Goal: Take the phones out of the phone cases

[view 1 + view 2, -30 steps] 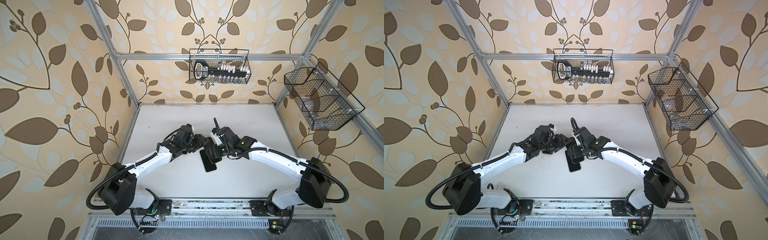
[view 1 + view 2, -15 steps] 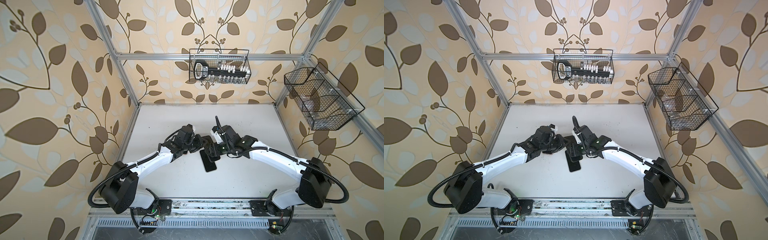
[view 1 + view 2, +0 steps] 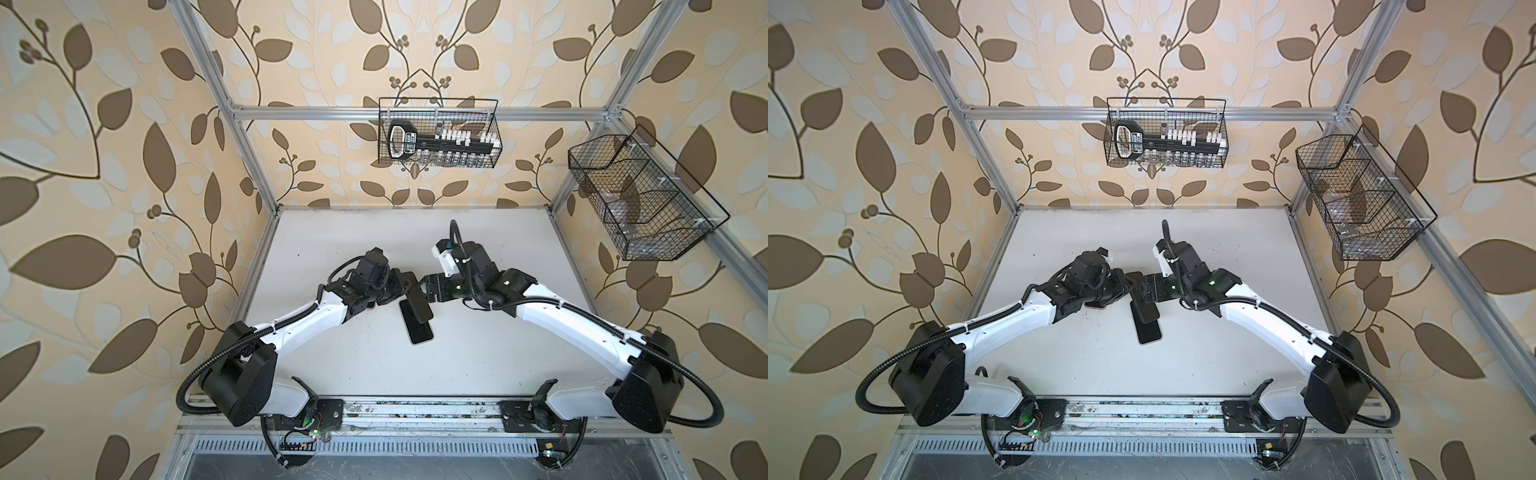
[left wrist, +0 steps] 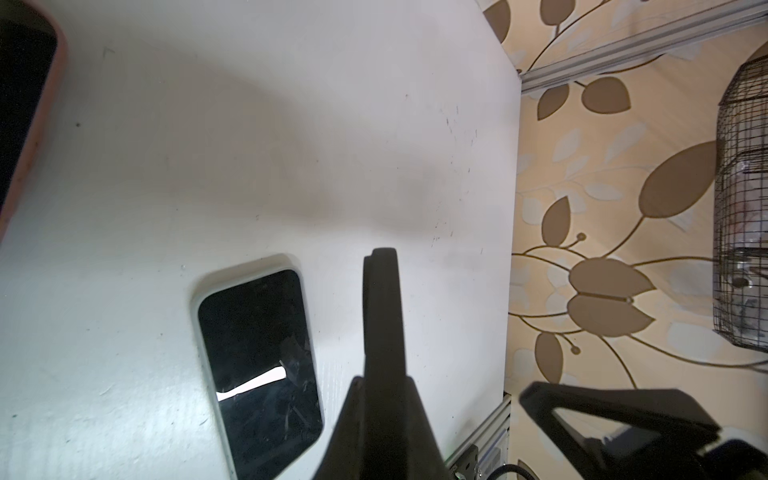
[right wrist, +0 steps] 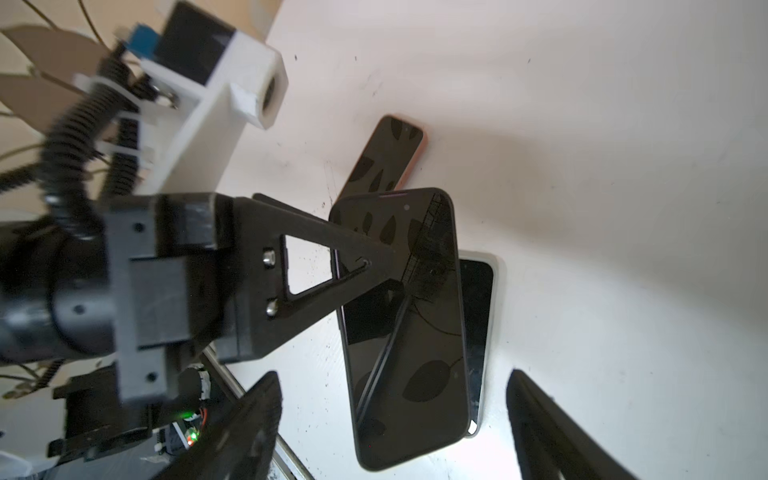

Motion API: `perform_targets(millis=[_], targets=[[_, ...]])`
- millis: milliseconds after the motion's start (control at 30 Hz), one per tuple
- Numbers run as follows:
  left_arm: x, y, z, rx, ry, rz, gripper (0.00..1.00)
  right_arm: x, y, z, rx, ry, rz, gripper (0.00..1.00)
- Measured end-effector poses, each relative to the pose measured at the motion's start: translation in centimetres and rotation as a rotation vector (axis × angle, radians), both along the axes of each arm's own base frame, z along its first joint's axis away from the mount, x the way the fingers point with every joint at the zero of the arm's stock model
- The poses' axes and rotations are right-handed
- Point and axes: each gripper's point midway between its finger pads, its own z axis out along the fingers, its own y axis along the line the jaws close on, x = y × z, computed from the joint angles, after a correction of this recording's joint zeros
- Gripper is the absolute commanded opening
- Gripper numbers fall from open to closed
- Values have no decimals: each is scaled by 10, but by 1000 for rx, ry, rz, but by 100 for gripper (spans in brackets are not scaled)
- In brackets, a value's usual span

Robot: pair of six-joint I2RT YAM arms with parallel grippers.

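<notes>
A bare black phone (image 5: 403,324) hangs tilted just above the table, and both top views show it (image 3: 417,308) (image 3: 1147,309). My left gripper (image 5: 384,270) is shut on the phone's long side, one finger lying across the screen. In the left wrist view its jaws (image 4: 380,291) are pressed together. Under the phone, a light-rimmed phone with a dark screen lies flat on the table (image 3: 420,332). My right gripper (image 5: 390,424) is open. Its fingers (image 5: 249,415) stand wide on either side of the phone's near end, apart from it.
A third phone in a pink case (image 5: 390,153) (image 4: 25,104) lies flat on the table beyond the held one, under my left arm. Wire baskets hang on the back wall (image 3: 438,139) and the right wall (image 3: 640,199). An aluminium rail (image 3: 415,407) runs along the front edge.
My left gripper has closed onto the phone's side. My right gripper's jaws have spread wider around the phone's end. The phone itself has barely moved.
</notes>
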Motion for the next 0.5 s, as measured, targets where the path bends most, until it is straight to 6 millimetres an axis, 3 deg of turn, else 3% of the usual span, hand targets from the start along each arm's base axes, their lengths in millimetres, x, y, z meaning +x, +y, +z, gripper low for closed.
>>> perform_targets(millis=[100, 200, 500], targets=[[12, -1, 25, -14, -66, 8, 0, 3, -18, 29, 69, -59, -42, 85], [22, 3, 47, -43, -127, 27, 0, -1, -33, 40, 150, -84, -73, 84], [59, 25, 108, -134, -315, 164, 0, -17, -42, 19, 386, -21, -92, 71]])
